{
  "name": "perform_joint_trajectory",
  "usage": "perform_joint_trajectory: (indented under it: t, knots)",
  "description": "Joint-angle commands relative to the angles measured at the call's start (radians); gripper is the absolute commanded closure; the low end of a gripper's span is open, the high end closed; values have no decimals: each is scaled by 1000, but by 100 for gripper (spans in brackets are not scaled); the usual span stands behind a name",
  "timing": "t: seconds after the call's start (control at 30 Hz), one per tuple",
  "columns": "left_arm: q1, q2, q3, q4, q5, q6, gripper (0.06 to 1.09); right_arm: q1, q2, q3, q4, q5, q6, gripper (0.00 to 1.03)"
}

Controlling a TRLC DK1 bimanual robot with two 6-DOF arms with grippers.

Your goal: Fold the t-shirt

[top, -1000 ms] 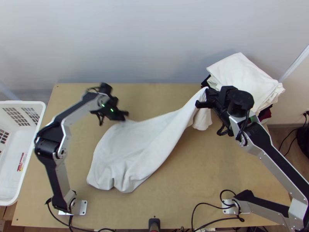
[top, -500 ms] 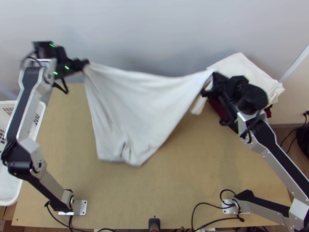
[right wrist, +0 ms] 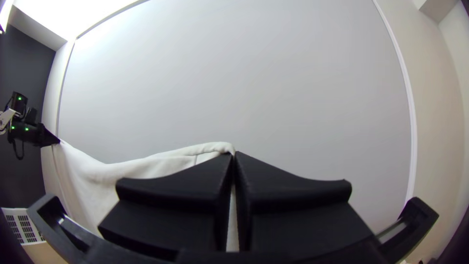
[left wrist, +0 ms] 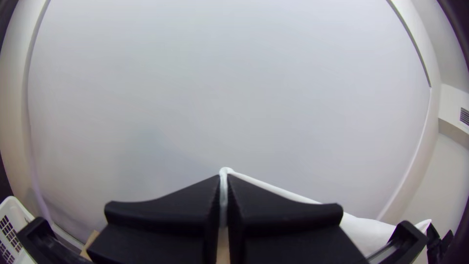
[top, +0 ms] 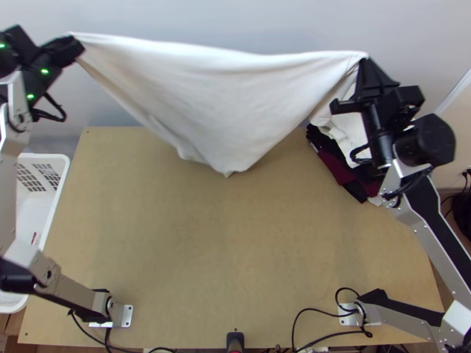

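A pale wall (top: pixel 235 17) backs the light wooden table (top: pixel 194 247), with a white laundry basket (top: pixel 50 157) beside it and a clothes stack (top: pixel 338 166) at its far right. The left gripper (top: pixel 75 45) and right gripper (top: pixel 363 60) – both closed, pinching cloth – stretch the white T-shirt (top: pixel 206 88) between them, its lower part hanging over the table's far side. The right arm partly hides the stack – the basket is cut off.
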Motion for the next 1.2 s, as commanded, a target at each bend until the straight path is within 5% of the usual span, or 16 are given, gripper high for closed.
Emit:
perform_joint_trajectory:
  t: [0.0,0.2,0.57,0.73,1.07,1.17]
  knots:
    - [25,-92,-37,27,-35,-22,105,1,-73,6,43,12,-36,100]
    - [17,-288,-410,63,-31,14,105,42,-208,-138,-24,12,-39,100]
    - [-24,-646,-1065,-55,156,110,105,165,-399,-187,-628,10,105,100]
    - [-21,-678,-1206,-218,194,179,105,203,-479,-274,-806,1,171,100]
    - [-47,-686,-1413,-327,243,287,104,225,-554,-491,-940,-77,299,100]
    - [-76,-672,-1413,-404,242,353,65,225,-556,-531,-967,-107,311,100]
